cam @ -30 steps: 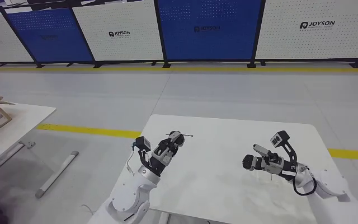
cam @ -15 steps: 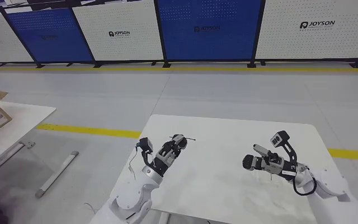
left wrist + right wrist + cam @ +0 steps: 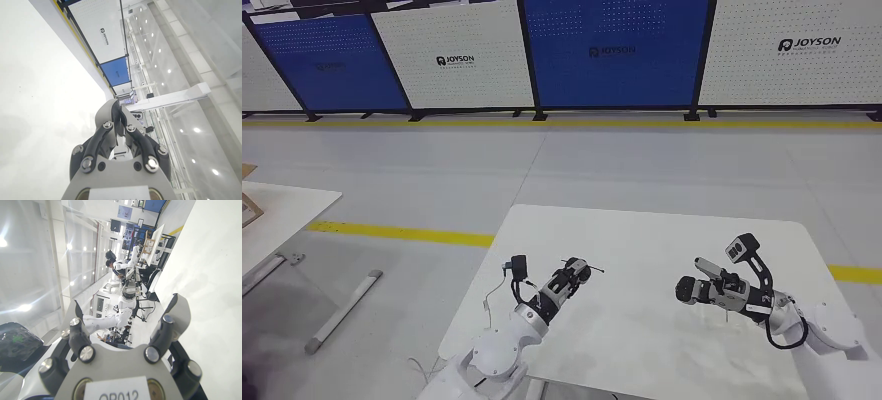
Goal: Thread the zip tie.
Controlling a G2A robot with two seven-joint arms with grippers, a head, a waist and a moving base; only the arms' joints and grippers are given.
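1. My left gripper (image 3: 118,110) is pinched shut on the thin black plastic zip tie (image 3: 593,268), above the near left part of the flat white table (image 3: 642,235); the tie's free end pokes past the fingertips toward the table's middle
2. My right gripper (image 3: 126,299) hangs over the table's near right part, fingers spread wide with nothing between them, well apart from the tie
3. I judge the step in hand to be bringing the two together. I should keep the pinch firm so the strip cannot twist, and take the free end close to its tip, since a long loose length would flex and miss the slot. I cannot make out the tie's head
4. A white paper label (image 3: 115,387) sits on my right gripper's base, its print cut off
5. Beyond the table's far edge, blue and white perforated panels (image 3: 617,50) carry small logos, which I leave unread
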